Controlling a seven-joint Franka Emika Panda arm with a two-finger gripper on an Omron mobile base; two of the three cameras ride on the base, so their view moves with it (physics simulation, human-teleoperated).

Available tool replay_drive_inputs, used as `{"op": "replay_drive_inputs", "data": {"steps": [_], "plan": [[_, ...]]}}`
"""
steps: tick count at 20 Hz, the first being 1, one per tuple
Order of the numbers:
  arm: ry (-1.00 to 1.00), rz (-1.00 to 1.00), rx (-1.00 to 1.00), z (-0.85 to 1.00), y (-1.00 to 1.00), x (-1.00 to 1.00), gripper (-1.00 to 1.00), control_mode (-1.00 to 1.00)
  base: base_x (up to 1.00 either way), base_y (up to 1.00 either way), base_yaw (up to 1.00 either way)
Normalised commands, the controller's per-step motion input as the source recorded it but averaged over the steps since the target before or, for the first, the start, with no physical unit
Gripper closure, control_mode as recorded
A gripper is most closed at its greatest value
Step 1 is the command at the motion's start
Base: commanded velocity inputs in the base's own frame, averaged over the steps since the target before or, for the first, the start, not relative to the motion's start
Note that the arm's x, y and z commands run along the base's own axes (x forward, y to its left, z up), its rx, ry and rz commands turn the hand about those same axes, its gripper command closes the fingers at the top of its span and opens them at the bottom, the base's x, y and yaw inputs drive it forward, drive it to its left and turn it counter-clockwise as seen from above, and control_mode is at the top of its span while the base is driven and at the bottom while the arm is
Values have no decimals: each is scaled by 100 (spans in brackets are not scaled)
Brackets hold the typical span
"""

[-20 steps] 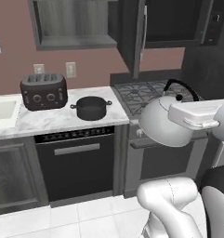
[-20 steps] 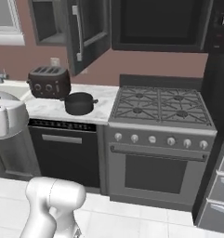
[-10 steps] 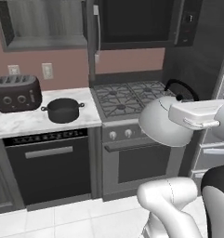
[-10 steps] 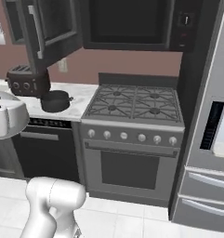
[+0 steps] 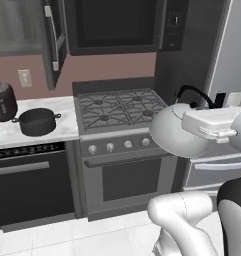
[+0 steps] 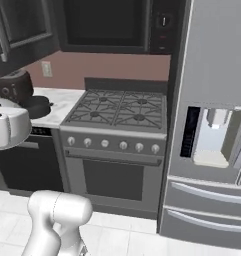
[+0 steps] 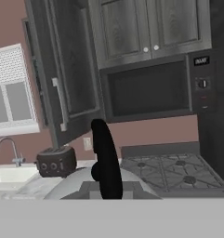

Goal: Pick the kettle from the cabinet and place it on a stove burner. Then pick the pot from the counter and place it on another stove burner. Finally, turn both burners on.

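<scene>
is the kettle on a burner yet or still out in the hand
Not on a burner. The kettle hangs in the air in front of the stove, carried by the hand; all the grates are bare.

The kettle (image 5: 174,129) was partly covered by the white hand in the left base view, and its body (image 6: 7,127) was cut off by the right base view's left edge. In the hand view the kettle was cropped too — fingertips hidden behind the handle (image 7: 105,160).

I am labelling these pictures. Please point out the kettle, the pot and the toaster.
kettle (image 5: 167,131): left base view, on its shiny dome.
pot (image 5: 37,122): left base view, on its dark side wall.
toaster (image 7: 56,161): hand view, on its front face.
</scene>
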Motion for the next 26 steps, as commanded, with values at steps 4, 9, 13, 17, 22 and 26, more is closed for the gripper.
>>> {"op": "replay_drive_inputs", "data": {"steps": [4, 9, 13, 17, 22, 26], "plan": [[0, 0, 0, 0, 0, 0, 100, 100, 21, -52, 0], [0, 0, 0, 0, 0, 0, 100, 100, 47, -38, 4], [0, 0, 0, 0, 0, 0, 100, 100, 64, -24, 8], [0, 0, 0, 0, 0, 0, 100, 100, 70, -16, 8], [0, 0, 0, 0, 0, 0, 100, 100, 65, -21, 8], [0, 0, 0, 0, 0, 0, 100, 100, 57, -26, 6]]}}
